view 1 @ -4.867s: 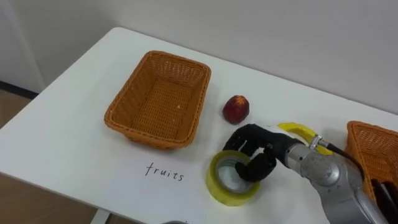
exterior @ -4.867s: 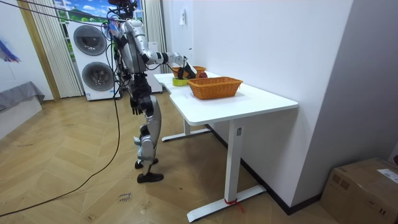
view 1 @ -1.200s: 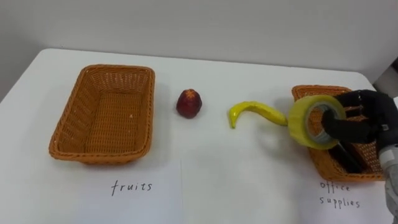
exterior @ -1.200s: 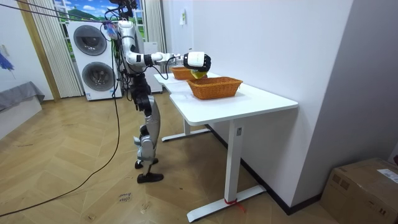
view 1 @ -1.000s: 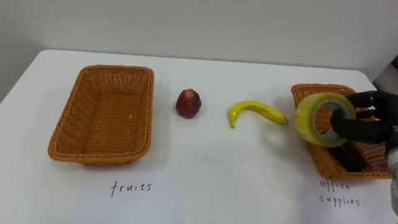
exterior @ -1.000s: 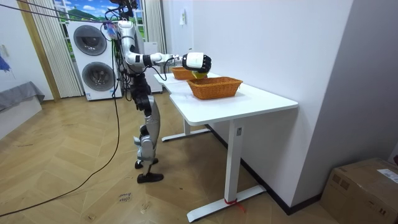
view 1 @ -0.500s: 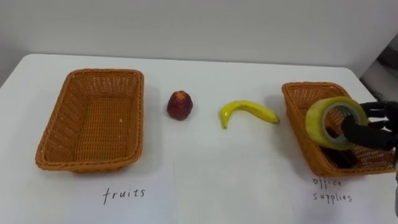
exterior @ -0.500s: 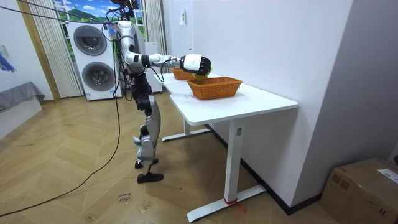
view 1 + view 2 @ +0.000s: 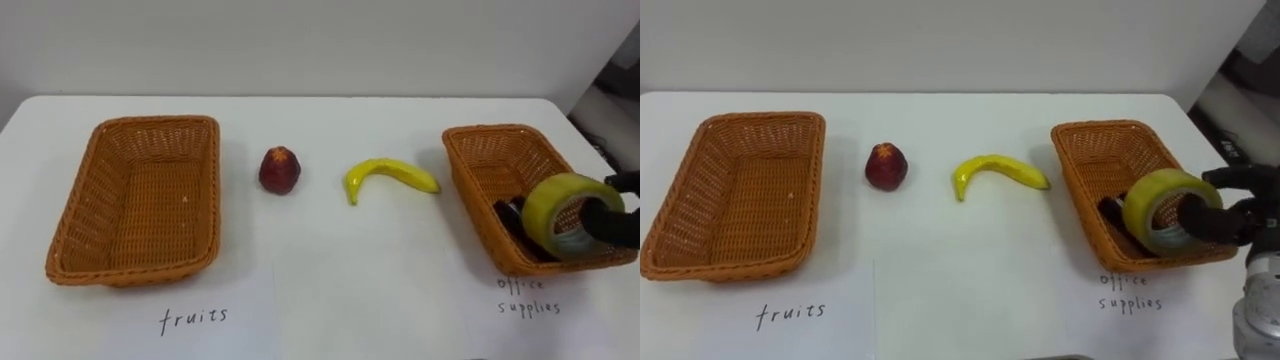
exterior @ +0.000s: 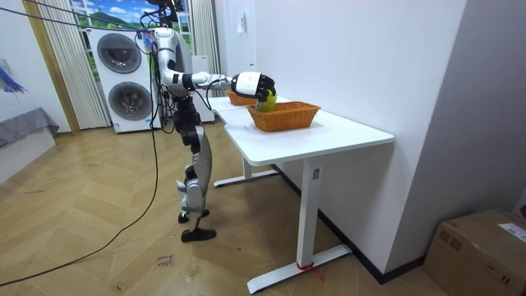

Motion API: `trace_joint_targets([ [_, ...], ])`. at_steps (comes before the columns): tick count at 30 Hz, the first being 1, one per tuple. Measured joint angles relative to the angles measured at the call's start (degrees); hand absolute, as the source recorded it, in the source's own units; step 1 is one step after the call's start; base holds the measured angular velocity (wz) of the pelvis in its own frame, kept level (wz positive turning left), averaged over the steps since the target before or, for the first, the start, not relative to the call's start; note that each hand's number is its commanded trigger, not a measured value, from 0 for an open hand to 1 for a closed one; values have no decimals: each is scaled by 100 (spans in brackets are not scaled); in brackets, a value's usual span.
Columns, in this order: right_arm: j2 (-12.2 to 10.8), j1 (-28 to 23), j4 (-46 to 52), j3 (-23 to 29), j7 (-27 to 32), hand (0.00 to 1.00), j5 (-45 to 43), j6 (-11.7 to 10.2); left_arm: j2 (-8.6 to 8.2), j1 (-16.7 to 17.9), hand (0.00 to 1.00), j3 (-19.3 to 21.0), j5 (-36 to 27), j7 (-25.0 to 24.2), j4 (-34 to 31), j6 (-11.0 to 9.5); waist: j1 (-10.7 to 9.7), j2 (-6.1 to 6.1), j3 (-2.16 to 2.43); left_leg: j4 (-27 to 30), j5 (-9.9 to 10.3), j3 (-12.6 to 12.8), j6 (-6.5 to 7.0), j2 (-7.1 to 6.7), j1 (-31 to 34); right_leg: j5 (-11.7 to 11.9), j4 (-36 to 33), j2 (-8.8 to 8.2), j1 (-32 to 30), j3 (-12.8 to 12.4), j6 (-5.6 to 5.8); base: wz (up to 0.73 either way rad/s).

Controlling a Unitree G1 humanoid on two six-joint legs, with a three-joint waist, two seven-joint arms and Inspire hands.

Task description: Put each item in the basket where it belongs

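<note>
Currently I log the right hand at the right edge of the left eye view, its dark fingers clamped on the tape roll. They curl round the ring's wall, and one passes through the core. The roll is a thick hoop of glossy yellow tape, held on edge and tilted, with its open face turned toward the camera. It hangs over the near right corner of the office basket at the right of the frame. I cannot tell whether it touches the rim. Beside it, on that basket's floor, lies a black item, partly hidden, its shape unclear.

Both baskets are rectangular, woven of orange-brown wicker, with sloping walls and a thicker braided rim. The fruit basket sits at the left of the frame.

Between the baskets, on the smooth white counter, lie two pieces of fruit, set apart from each other:
- A rounded red fruit with a dull skin lies nearer the fruit basket.
- A curved yellow banana lies nearer the office basket.

A handwritten label lies flat on the counter below each basket.

In the room view the robot stands at the counter's long side. Its right arm is stretched out level, with the hand and roll over the nearer basket. Two stacked front-loading washing machines stand at the upper left of that frame.
</note>
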State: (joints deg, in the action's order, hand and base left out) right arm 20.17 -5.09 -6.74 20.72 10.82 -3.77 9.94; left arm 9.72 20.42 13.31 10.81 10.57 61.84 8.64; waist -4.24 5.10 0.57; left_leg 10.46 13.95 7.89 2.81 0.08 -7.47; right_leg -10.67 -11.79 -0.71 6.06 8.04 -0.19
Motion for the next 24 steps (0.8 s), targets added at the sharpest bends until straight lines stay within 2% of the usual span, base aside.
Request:
trace_joint_targets([
  [11,0,0,35,51,28,0,-5,0,-22,55,0,-8,0,-3,-3,82,8,41,-13,-7,0,21,0,2,-3,0,3,7,-2,-4,0,-1],
  [24,-1,0,36,51,27,0,-9,0,-21,56,0,-8,-3,-2,-24,83,7,70,-37,-8,1,20,-1,1,-3,0,7,8,0,-4,0,0],
])
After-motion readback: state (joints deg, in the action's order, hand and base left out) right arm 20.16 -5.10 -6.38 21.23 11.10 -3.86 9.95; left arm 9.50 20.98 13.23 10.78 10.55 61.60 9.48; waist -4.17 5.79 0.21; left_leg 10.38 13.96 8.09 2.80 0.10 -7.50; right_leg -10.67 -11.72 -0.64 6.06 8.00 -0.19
